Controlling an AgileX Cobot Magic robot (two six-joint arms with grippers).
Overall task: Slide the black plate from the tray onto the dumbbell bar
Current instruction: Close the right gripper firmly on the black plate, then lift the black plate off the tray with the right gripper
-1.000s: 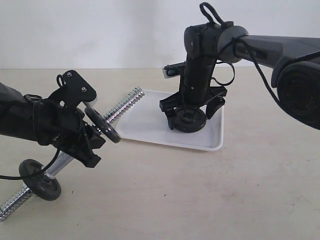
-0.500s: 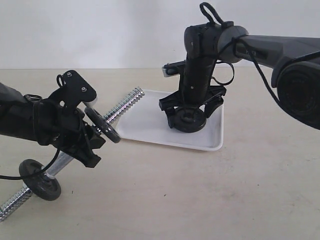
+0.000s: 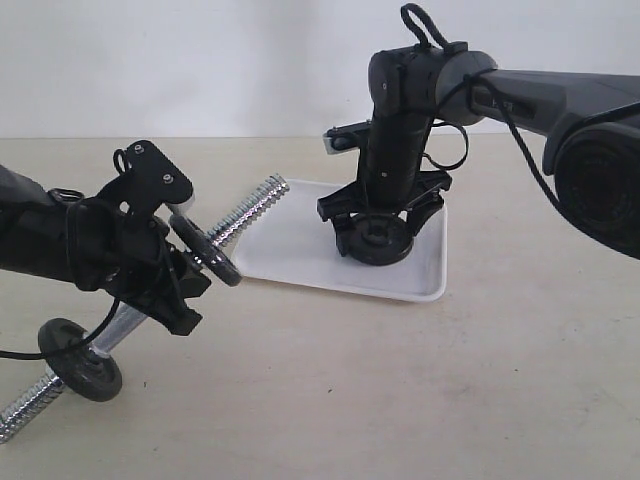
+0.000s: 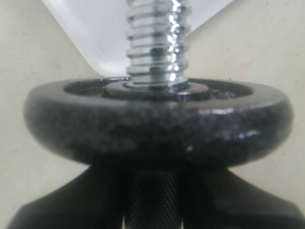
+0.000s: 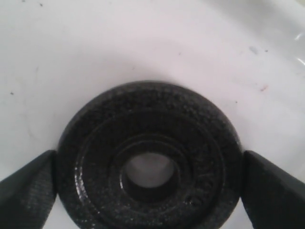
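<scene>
In the exterior view my right gripper [image 3: 377, 232] hangs over the white tray [image 3: 290, 245] and is shut on a black plate [image 3: 375, 239], one finger on each side of its rim. The right wrist view shows that plate [image 5: 147, 160] between the fingers [image 5: 28, 188], with white tray visible through its centre hole. My left gripper [image 3: 180, 280] is shut on the chrome dumbbell bar [image 3: 250, 205], which points its threaded end toward the tray. A second black plate [image 3: 205, 250] sits on the bar just ahead of this gripper, filling the left wrist view [image 4: 157, 121] below the thread [image 4: 155, 43].
A third black plate [image 3: 82, 360] sits near the bar's other threaded end, which rests low at the front left of the beige table [image 3: 400, 400]. The tray's near corner [image 4: 102, 33] lies short of the bar tip.
The right gripper's fingers have drawn in against the plate's rim, and the plate has stayed in place on the tray. The left arm and the bar have not moved.
</scene>
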